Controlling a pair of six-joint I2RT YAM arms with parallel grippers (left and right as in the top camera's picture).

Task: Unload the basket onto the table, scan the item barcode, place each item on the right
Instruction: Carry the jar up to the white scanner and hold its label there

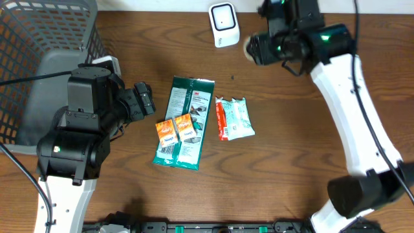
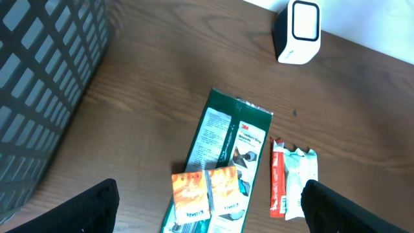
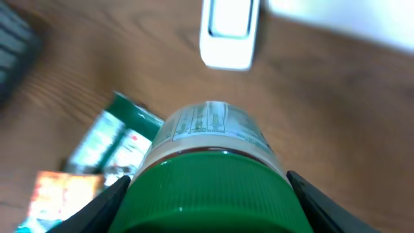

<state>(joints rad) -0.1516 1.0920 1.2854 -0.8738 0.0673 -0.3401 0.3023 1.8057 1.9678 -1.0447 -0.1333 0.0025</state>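
Note:
My right gripper (image 3: 210,210) is shut on a pale bottle with a green ribbed cap (image 3: 210,188), its fingers pressing on both sides of the cap. The bottle's printed label (image 3: 207,123) faces up; no barcode shows. In the overhead view the right gripper (image 1: 262,46) holds the bottle (image 1: 246,49) in the air just right of the white scanner (image 1: 223,24), which stands at the table's far edge. The scanner (image 3: 226,32) lies just ahead of the bottle. My left gripper (image 1: 141,99) is open and holds nothing, left of the packets.
A green 3M package (image 1: 184,120) lies mid-table with two orange packets (image 1: 176,129) on it. Red-and-white packets (image 1: 234,118) lie to its right. A grey mesh basket (image 1: 45,39) fills the far left corner. The left wrist view shows the same packets (image 2: 207,191) and the scanner (image 2: 299,32).

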